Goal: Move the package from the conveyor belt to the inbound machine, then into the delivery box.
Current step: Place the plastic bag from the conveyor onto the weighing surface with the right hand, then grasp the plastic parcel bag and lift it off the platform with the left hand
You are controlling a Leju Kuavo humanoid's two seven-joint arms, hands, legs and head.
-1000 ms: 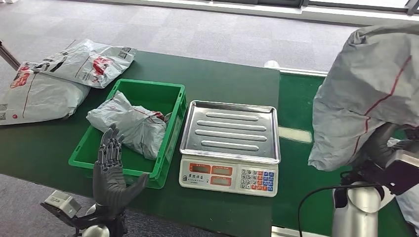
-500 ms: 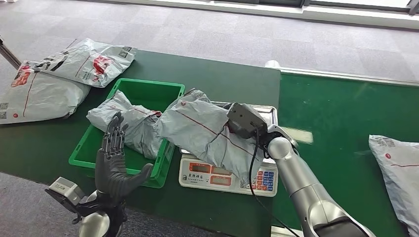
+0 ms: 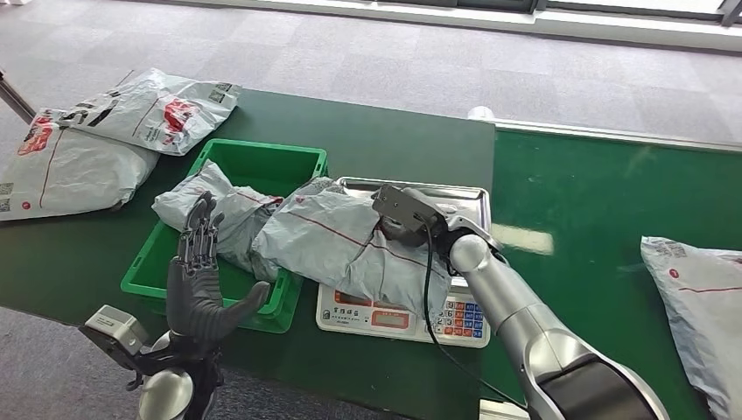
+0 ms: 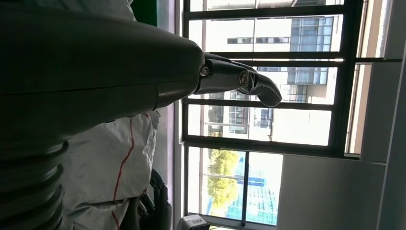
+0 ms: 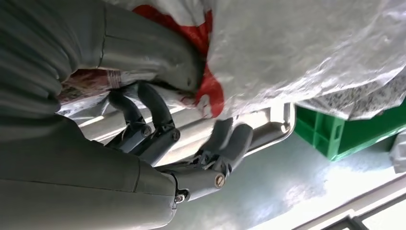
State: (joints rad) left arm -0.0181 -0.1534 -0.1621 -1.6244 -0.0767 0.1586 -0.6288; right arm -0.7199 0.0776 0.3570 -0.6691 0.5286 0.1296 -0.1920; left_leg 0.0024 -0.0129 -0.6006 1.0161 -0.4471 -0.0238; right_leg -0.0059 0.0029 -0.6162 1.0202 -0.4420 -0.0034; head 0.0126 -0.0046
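Green worktop point(image 3: 394, 140): crumpled grey plastic package point(image 3: 350, 241) is held by right robot hand point(image 3: 404, 229) over steel scale tray point(image 3: 455, 199); release, green crate point(image 3: 262, 166) transfer pending. Left robot hand point(image 3: 199, 280) spread, unladen.

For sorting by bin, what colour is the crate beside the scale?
Green; the crate shows best in the head view, left of the scale.

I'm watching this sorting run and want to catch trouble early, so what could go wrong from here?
1. The package lies across the scale with one end over the green bin, so it might weigh wrong or slide off.
2. The right hand is tucked under the package and could drag it when pulling out.
3. The bin already holds a bag, which may crowd the drop.
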